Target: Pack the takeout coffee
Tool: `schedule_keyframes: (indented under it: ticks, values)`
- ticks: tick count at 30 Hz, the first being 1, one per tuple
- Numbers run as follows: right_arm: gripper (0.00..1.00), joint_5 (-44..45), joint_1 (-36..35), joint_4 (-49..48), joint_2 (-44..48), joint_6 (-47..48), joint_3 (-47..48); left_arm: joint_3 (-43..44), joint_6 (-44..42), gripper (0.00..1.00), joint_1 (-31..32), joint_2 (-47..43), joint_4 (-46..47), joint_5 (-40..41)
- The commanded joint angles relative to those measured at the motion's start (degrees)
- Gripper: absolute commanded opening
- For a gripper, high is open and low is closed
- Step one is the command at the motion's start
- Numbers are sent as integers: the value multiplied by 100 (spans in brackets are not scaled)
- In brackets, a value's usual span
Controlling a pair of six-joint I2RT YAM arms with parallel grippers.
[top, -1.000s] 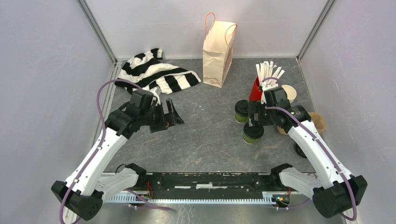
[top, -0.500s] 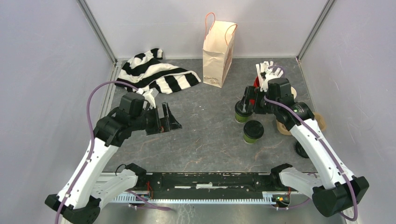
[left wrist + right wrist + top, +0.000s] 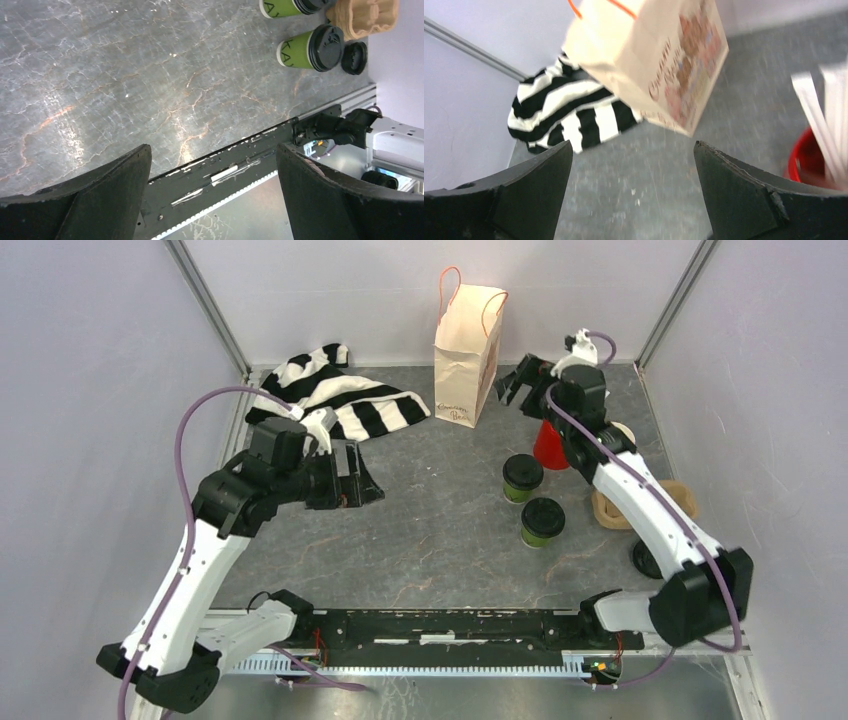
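Firstly, left gripper (image 3: 362,478): jaws spread wide with nothing between them; it hangs over the left half of the table, just near of the striped cloth, and points right.
Right gripper (image 3: 512,380): jaws spread wide and holding nothing; raised at the far right, close beside the upper right edge of the paper bag but apart from it.
Far takeout coffee cup (image 3: 522,478): upright on the table, black lid on, right of centre and near of the bag.
Near takeout coffee cup (image 3: 542,522): upright and lidded, just beside the far cup on its near-right side; whether they touch cannot be told.
Paper bag (image 3: 467,340): standing at the far middle, orange handles up, printed face to the right; blurred in the right wrist view.
Striped cloth (image 3: 335,400): black and white, crumpled at the far left.
Red cup (image 3: 550,445): beneath the right arm, far right of the coffees; white sticks (image 3: 824,115) stand in it.
Cardboard cup carrier (image 3: 685,498): at the right edge.
Loose black lid (image 3: 645,560): near of the carrier.
Table (image 3: 440,540): grey, marbled.
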State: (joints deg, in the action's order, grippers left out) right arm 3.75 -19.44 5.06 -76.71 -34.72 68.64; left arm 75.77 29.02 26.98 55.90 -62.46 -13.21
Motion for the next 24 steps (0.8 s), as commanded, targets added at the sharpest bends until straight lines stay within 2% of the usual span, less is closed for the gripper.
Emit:
schedule_keyframes:
  ticks: [1, 8, 12, 14, 17, 19, 21, 24]
  values:
    - [98, -10, -6, -1849, -661, 708, 750, 329, -399, 100, 2, 264, 243, 530]
    - [98, -89, 3, -2901, -2054, 1091, 1861, 601, -332, 100, 0, 923, 375, 1014]
    - [95, -213, 15, -3007, -3104, 1217, 2841, 952, -269, 100, 1, 1296, 377, 1422]
    - [91, -331, 15, -2973, -3622, 1298, 3468, 1044, -221, 100, 0, 1475, 392, 1628]
    - [81, -75, 6, -2766, -4268, 1431, 4235, 1089, -96, 99, 0, 1769, 419, 1711]
    - [70, -33, 41, -2740, -4515, 1467, 4584, 1083, 27, 98, 2, 1922, 440, 1679]
    - [58, -83, 51, -2791, -4606, 1375, 4738, 1052, 124, 97, 0, 1973, 514, 1663]
    - [33, -213, 64, -2845, -4464, 795, 4601, 999, 218, 97, 0, 1933, 669, 1702]
